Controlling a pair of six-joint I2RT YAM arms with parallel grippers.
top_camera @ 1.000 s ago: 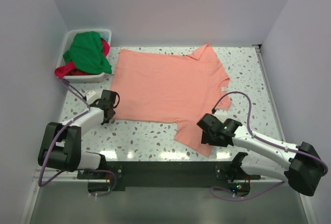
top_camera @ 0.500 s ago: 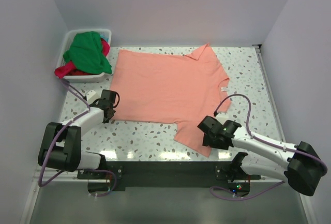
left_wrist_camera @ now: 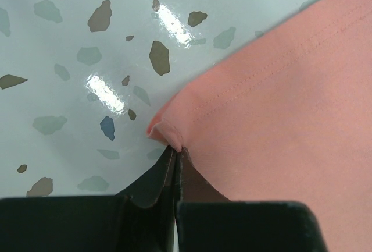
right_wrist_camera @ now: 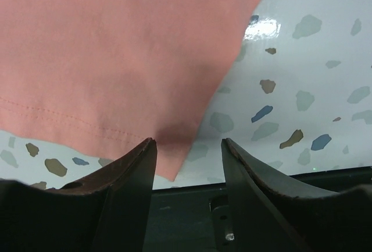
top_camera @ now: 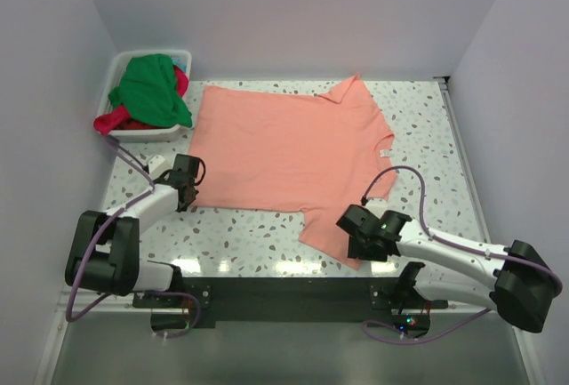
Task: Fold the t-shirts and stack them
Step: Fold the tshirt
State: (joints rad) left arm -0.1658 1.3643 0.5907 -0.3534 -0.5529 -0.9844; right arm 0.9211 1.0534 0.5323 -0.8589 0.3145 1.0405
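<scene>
Leftmost, the green t-shirt (top_camera: 151, 90) lies heaped in the white tub (top_camera: 147, 134); the left gripper (left_wrist_camera: 176, 150) pinches a hem corner of the salmon-pink t-shirt (top_camera: 284, 149), spread flat for folding; the right gripper (right_wrist_camera: 189, 147) straddles its sleeve tip, jaws apart.

A pale, speckled worktop (top_camera: 418, 109) carries a salmon-pink t-shirt (top_camera: 284, 149) spread flat across its middle, hem toward the left, neck toward the right, one sleeve reaching toward the near edge. A white tub (top_camera: 149, 133) sits in the far left corner, just beside the shirt's hem.
</scene>
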